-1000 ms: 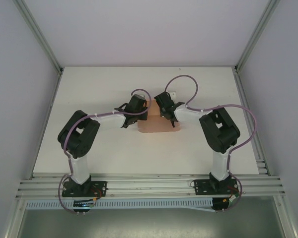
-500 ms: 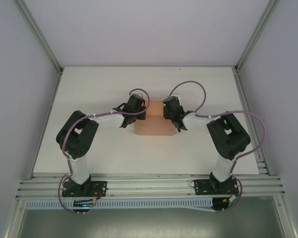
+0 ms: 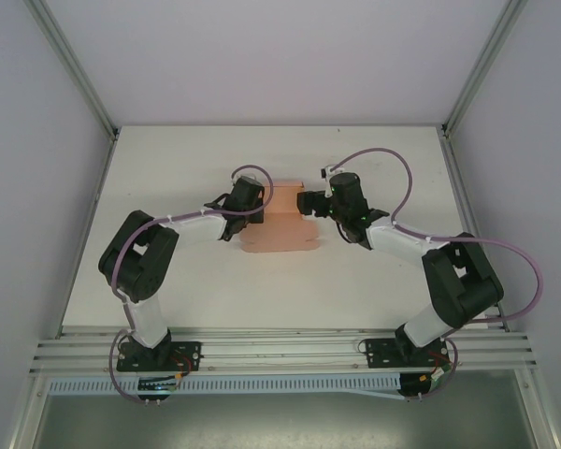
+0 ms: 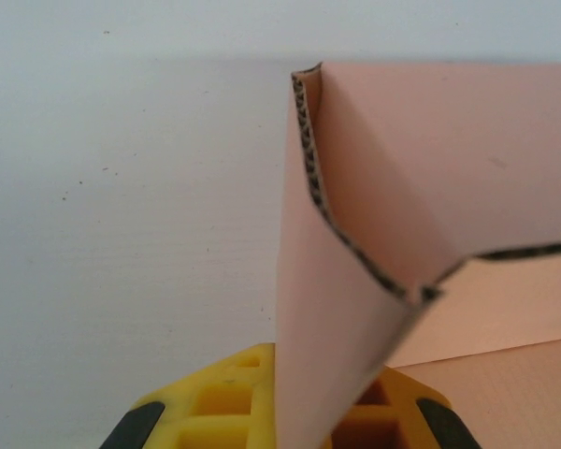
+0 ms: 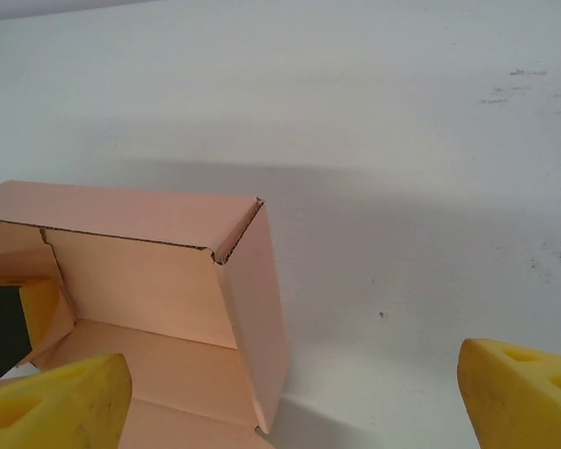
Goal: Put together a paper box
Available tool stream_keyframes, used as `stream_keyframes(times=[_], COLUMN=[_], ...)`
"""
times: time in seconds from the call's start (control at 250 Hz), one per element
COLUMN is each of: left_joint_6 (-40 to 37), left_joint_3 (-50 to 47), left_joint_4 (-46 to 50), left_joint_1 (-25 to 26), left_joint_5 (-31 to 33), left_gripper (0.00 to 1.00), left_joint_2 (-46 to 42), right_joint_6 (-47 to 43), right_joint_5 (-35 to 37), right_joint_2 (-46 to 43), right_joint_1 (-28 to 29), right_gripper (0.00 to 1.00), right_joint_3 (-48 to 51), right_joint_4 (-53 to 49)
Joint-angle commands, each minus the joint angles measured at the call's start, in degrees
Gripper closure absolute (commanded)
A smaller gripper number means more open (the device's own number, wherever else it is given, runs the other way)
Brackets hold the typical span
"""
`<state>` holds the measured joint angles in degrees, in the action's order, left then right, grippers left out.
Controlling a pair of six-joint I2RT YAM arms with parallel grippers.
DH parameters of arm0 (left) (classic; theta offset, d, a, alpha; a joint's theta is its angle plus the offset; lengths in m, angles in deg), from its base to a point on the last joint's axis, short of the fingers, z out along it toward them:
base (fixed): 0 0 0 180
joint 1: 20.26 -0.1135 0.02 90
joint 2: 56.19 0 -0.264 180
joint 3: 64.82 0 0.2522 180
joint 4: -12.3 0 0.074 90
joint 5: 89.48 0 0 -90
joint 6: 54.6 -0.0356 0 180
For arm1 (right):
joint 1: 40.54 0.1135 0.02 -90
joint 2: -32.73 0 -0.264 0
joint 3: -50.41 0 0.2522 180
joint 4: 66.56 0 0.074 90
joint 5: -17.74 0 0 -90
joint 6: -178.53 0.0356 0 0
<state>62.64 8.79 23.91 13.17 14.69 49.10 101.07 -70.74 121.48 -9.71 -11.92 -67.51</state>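
The salmon-pink paper box (image 3: pixel 282 234) lies at the middle of the table, partly folded, with its far wall and side walls standing up. My left gripper (image 3: pixel 259 203) is at the box's left far corner. In the left wrist view an upright side wall (image 4: pixel 332 309) runs down between the yellow fingers (image 4: pixel 201 407), which are shut on it. My right gripper (image 3: pixel 307 202) is at the right far corner. In the right wrist view the gripper (image 5: pixel 290 402) is open wide, and the box's right wall (image 5: pixel 257 318) stands free between the fingers (image 5: pixel 61 402).
The white table (image 3: pixel 168 178) is walled by pale panels on both sides and at the back. Aluminium posts (image 3: pixel 75 65) rise at the far corners. A rail (image 3: pixel 280 351) with the arm bases runs along the near edge. Purple cables loop above both arms.
The right arm has stretched out to the right, and its gripper has turned to face the box's right far corner. The left gripper and the box have shifted slightly left and away.
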Motion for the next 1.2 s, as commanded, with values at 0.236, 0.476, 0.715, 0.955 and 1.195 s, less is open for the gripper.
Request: stream_keyframes(times=[0.236, 0.476, 0.715, 0.955, 1.195], left_joint_6=[-0.91, -0.20, 0.55, 0.35, -0.66], left_joint_3=[-1.13, 0.21, 1.94, 2.28, 0.98], left_joint_4=[-3.76, -1.99, 0.10, 0.23, -1.16], left_joint_1=[0.09, 0.09, 0.14, 0.12, 0.13], left_joint_5=[-5.40, -5.97, -5.29, -6.44, -10.37], left_gripper=[1.00, 1.00, 0.88, 0.68, 0.41], left_joint_2=[-0.39, 0.50, 0.93, -0.73, -4.68], right_joint_6=[3.64, 4.75, 6.33, 7.54, 8.38], right_joint_5=[4.45, 16.36, 26.64, 29.22, 28.54], right_joint_2=[5.00, 12.48, 14.92, 15.13, 14.98], right_joint_1=[1.59, 5.24, 8.93, 9.59, 9.51], right_gripper=[0.16, 0.43, 0.84, 0.92, 0.93], right_joint_3=[-4.79, -13.10, -17.58, -18.46, -19.58], right_joint_4=[-5.17, -14.96, -20.53, -22.50, -24.94])
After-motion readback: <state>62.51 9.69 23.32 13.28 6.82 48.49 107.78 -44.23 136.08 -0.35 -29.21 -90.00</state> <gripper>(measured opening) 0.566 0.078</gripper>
